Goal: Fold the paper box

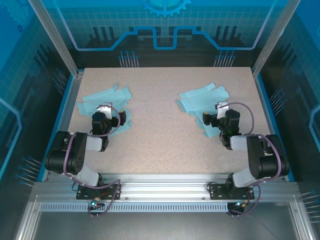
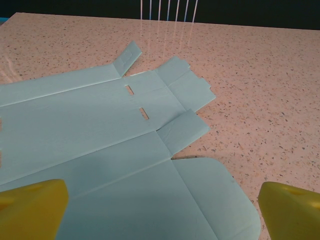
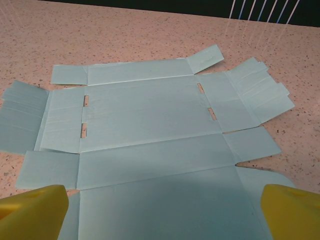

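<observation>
At the left pincer (image 2: 160, 210): jaws stand wide with nothing between them. Its yellow plastic fingers (image 2: 30, 202) hang over paper and, as far as I can judge, do not touch it.
At the right pincer (image 3: 160, 210): wide and empty too, with one yellow fingertip (image 3: 292, 205) at each lower corner of its wrist view.
Under the left pincer: the left paper sheet (image 2: 100, 130), a light-blue die-cut box blank with creases, lies flat. Its rounded flap (image 2: 210, 192) is nearest to the fingers, and one small tab (image 2: 127, 55) on the far side tilts a little up.
Under the right pincer: the right paper sheet (image 3: 150, 115), of the same kind, is spread flat. It has small slots (image 3: 85, 100) near both ends and a far corner tab (image 3: 205, 57).
On the table: in the top view the speckled beige table (image 1: 160, 145) carries the two sheets well apart, each just before its own arm.
Step in hand: the very beginning, I judge. No wall is raised and no tab sits in a slot.
Next move: it calls for going down to one near flap, getting a finger under its thin edge and lifting it along the crease, probably while something presses the sheet down.
Around: a grey aluminium frame rail (image 1: 160, 192) runs along the near edge, and blue-lit panels (image 1: 165, 20) stand behind.
In the way: nothing stands between pincer and paper. The difficulty is the paper itself, which lies flat and may slide when it is pushed.
</observation>
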Robot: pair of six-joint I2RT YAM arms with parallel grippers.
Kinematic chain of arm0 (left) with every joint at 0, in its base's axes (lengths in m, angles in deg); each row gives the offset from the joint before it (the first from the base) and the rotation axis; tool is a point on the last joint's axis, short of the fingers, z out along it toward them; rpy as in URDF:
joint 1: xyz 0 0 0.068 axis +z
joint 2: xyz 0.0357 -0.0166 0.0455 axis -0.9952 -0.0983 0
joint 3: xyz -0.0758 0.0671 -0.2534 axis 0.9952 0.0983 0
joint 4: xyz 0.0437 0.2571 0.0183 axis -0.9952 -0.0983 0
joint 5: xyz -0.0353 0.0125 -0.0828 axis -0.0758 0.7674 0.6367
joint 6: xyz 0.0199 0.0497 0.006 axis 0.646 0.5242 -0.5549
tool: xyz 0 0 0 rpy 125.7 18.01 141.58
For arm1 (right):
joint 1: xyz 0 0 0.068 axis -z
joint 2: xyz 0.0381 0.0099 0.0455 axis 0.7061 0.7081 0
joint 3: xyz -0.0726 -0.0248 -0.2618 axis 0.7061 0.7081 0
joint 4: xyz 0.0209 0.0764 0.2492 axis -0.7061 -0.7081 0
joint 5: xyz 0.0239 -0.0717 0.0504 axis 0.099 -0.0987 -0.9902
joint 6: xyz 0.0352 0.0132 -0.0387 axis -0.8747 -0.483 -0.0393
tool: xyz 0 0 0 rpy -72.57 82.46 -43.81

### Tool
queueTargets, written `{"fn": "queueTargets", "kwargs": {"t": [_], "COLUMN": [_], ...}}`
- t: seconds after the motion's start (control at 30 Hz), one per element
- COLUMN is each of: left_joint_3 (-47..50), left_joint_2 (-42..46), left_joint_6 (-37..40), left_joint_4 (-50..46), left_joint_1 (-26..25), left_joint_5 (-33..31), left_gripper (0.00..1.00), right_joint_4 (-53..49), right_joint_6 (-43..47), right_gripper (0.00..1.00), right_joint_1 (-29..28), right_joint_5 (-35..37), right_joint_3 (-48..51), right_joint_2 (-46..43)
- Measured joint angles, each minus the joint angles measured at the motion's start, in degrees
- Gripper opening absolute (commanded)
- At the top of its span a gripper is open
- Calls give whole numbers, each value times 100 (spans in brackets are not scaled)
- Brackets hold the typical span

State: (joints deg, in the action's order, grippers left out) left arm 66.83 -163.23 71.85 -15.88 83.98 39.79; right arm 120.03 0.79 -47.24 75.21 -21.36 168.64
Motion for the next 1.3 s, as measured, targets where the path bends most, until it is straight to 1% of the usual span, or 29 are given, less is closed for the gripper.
{"fn": "queueTargets", "kwargs": {"t": [0.73,0.9,1.07,1.2,1.3], "left_joint_3": [4,-24,-223,-442,-693], "left_joint_2": [90,721,1484,1991,2135], "left_joint_6": [0,0,-50,-531,-1110], "left_joint_4": [-72,-553,-1394,-1930,-2310], "left_joint_1": [0,-11,-208,-328,-614], "left_joint_5": [0,-7,-243,-236,-238], "left_gripper": [99,99,99,99,99], "right_joint_4": [0,-256,-789,-1128,-1467], "right_joint_6": [0,2,-2,-35,-116], "right_gripper": [100,100,100,100,100], "right_joint_1": [0,0,-2,-4,-4], "right_joint_5": [0,-2,127,315,516], "right_joint_3": [0,-125,-262,-369,-507], "right_joint_2": [0,-22,-442,-793,-975]}}
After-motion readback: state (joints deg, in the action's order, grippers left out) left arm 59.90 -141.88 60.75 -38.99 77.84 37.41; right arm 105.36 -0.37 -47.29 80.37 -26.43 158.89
